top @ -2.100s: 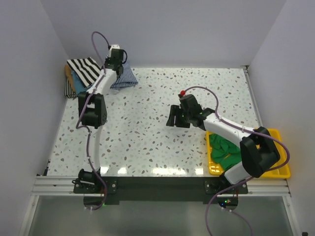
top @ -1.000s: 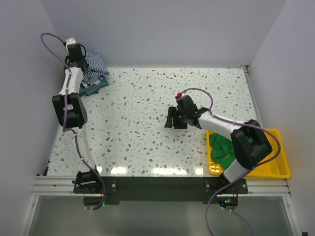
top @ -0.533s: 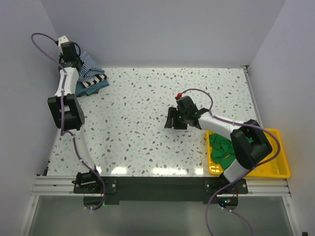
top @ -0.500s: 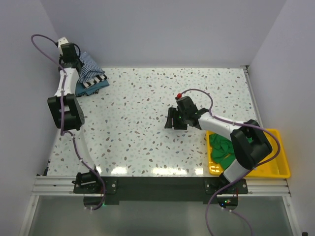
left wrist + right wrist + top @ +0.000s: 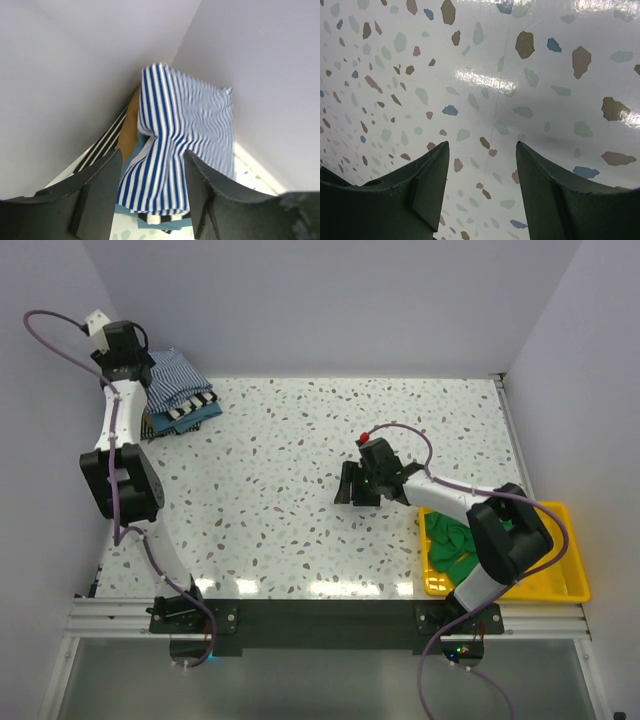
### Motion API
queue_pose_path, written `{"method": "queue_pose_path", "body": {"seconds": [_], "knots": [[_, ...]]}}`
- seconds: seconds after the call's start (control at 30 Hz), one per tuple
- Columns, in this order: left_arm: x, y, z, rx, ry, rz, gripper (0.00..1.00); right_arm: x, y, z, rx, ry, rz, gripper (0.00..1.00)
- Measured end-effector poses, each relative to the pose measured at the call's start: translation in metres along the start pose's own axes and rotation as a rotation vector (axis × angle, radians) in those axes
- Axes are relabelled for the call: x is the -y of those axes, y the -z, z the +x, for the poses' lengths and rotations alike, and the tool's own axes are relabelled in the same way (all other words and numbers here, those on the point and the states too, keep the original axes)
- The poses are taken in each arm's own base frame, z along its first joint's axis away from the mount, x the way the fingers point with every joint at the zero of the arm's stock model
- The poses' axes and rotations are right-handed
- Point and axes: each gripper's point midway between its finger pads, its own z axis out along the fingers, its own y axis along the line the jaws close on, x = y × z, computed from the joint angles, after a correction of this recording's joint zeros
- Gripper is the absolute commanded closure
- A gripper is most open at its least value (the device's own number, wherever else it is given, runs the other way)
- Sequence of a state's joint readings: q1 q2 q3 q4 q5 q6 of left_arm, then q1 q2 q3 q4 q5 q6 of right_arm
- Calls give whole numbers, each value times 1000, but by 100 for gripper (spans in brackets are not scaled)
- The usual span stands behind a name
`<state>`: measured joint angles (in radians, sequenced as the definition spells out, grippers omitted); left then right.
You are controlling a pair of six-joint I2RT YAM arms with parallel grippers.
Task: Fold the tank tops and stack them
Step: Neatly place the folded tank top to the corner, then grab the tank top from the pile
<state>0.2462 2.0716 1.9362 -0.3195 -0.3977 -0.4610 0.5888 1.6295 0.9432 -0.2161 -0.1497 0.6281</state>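
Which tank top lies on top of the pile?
The thin blue-and-white striped top; the black-and-white, tan and teal ones lie beneath it.

Just ahead of your left gripper, between and beyond its spread fingers, the thin-striped blue-and-white tank top lies folded on top of the stack, slightly rumpled. Under it, peeking out on the left-finger side, you can see the bold black-and-white striped top and a tan top. A teal top shows at the near edge. The bright green top sits crumpled well behind your right gripper, back toward that arm's base.
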Motion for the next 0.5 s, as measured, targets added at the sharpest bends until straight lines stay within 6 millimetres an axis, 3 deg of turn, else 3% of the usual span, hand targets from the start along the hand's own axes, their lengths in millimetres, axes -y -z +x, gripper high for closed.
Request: {"method": "queue_pose_path", "body": {"seconds": [0.13, 0.27, 0.37, 0.43, 0.5], "knots": [[17, 40, -53, 109, 75, 91, 54, 0, 0, 1, -2, 0, 1, 41], [42, 52, -76, 171, 120, 219, 59, 0, 0, 1, 0, 1, -1, 41], [58, 32, -59, 158, 130, 282, 64, -1, -1, 0, 2, 2, -4, 41], [62, 7, -30, 107, 131, 296, 67, -2, -1, 1, 3, 4, -6, 41], [56, -24, 15, 25, 132, 275, 70, -2, -1, 1, 4, 5, -7, 41]]}}
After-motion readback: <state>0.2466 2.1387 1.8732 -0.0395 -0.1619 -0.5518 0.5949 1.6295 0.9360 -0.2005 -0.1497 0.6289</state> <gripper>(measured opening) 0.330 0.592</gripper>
